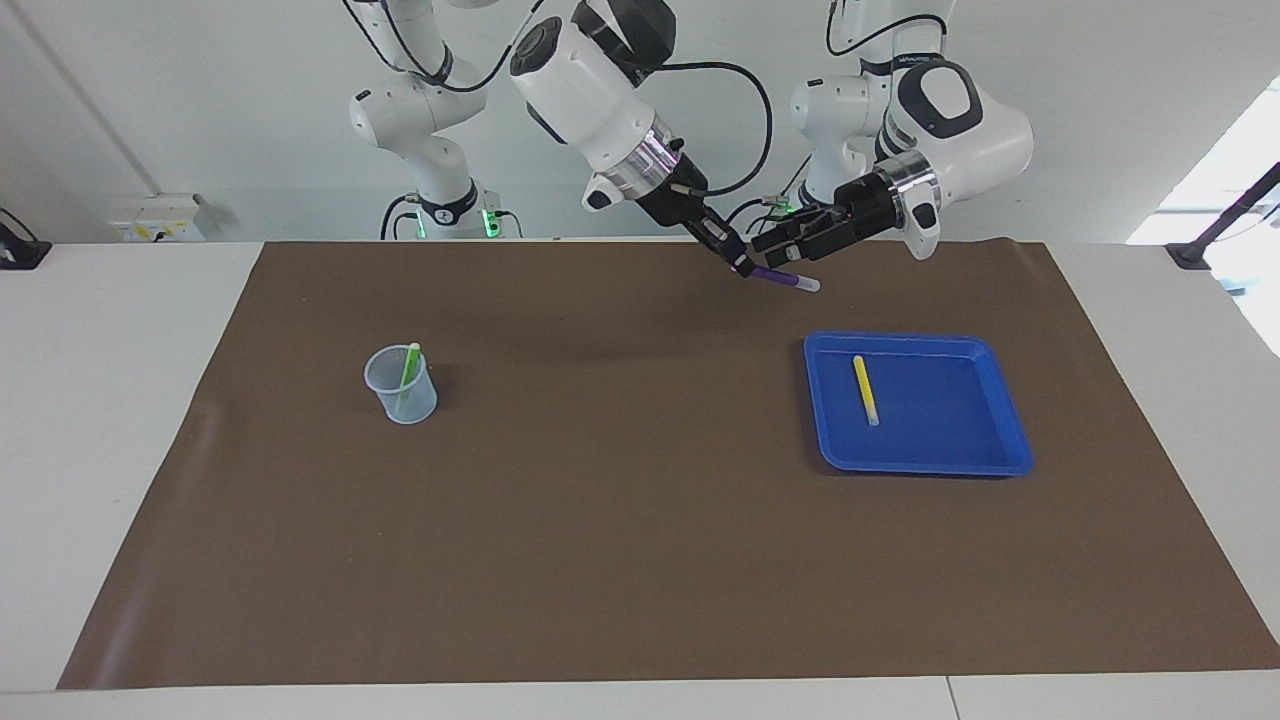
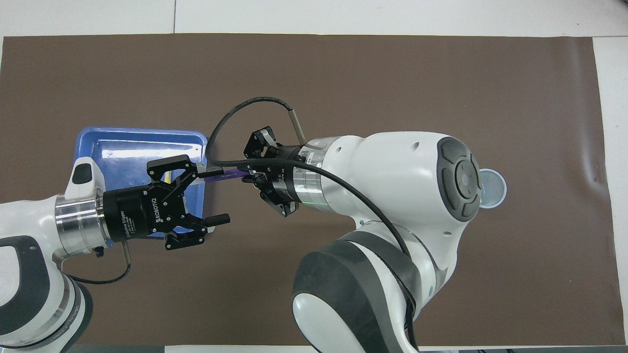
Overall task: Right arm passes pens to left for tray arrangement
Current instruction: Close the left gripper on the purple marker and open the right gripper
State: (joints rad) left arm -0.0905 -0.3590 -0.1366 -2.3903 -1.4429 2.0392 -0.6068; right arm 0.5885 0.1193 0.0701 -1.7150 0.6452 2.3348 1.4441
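Observation:
My right gripper (image 1: 742, 266) (image 2: 248, 175) is shut on the purple pen (image 1: 787, 279) (image 2: 228, 175) and holds it in the air over the mat beside the tray. The pen's capped end points into my left gripper (image 1: 778, 250) (image 2: 214, 195). That gripper is open, with the pen's end just inside one finger. The blue tray (image 1: 920, 462) (image 2: 137, 133) lies toward the left arm's end of the table. A yellow pen (image 1: 865, 390) lies flat in it, mostly hidden under the left gripper in the overhead view. A green pen (image 1: 408, 372) stands in a clear cup (image 1: 401, 393).
The clear cup (image 2: 493, 189) stands toward the right arm's end of the table, half hidden by the right arm in the overhead view. A brown mat (image 1: 620, 520) covers the table. The slimmer white lower parts of my two arms (image 1: 425, 150) (image 1: 830, 110) stand at the robots' edge.

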